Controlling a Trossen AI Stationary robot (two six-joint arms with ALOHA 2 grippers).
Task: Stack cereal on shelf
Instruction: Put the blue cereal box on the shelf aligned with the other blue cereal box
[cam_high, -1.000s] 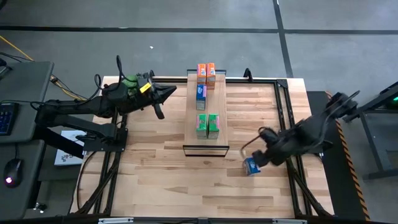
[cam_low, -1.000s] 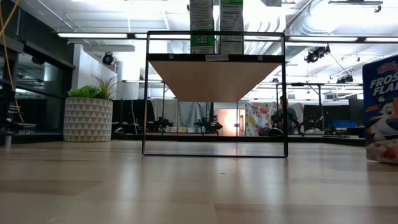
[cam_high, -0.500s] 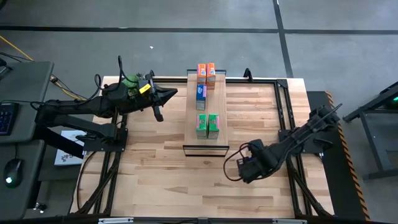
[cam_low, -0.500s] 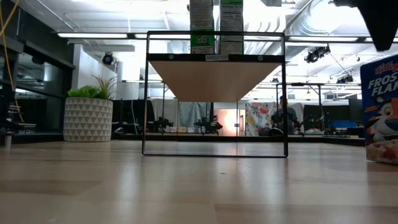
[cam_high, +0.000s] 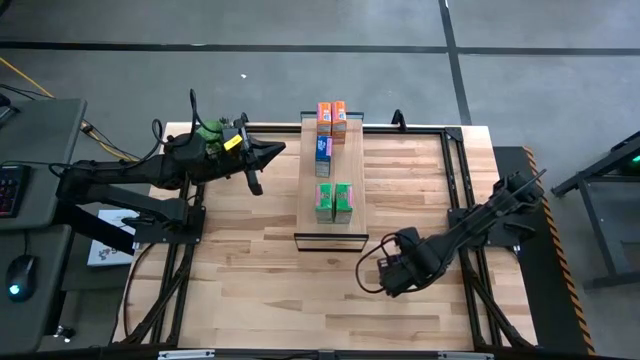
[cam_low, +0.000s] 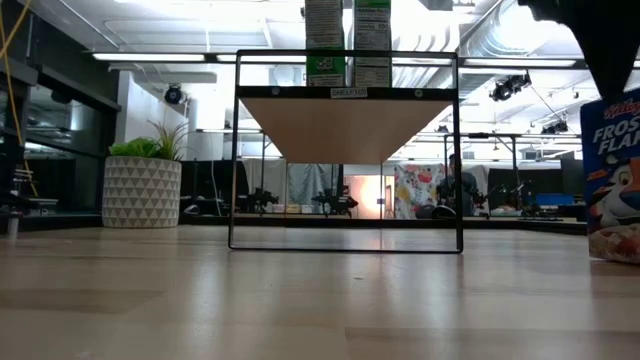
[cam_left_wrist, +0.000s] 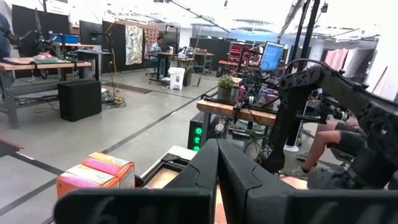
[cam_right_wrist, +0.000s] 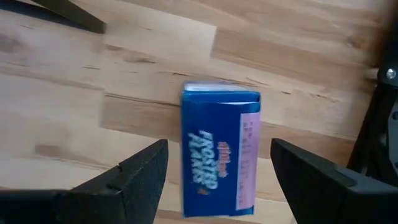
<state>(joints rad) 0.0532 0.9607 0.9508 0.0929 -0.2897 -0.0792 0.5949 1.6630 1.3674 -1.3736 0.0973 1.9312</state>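
A blue cereal box (cam_right_wrist: 219, 152) stands on the tabletop near the right front, also showing at the low view's right edge (cam_low: 612, 175). My right gripper (cam_right_wrist: 217, 149) hangs over it, open and pointing down, one finger (cam_right_wrist: 134, 180) on each side without touching. In the high view the right gripper (cam_high: 392, 272) hides this box. The shelf (cam_high: 345, 165) in the middle carries two orange boxes (cam_high: 331, 117), one blue box (cam_high: 323, 150) and two green boxes (cam_high: 335, 200). My left gripper (cam_high: 276, 149) waits shut, level, left of the shelf's far end.
A black frame rail (cam_high: 455, 200) runs along the table's right side, close behind my right arm. A potted plant (cam_low: 142, 185) stands on the table's far left corner. Bare tabletop (cam_high: 260, 270) lies between the shelf's near end and the near edge.
My right gripper has come down and moved toward the table's near-left, tipping over until it points down above the blue box on the table. It now covers that box in the high view and shows at the top right of the low view. Its fingers stay open.
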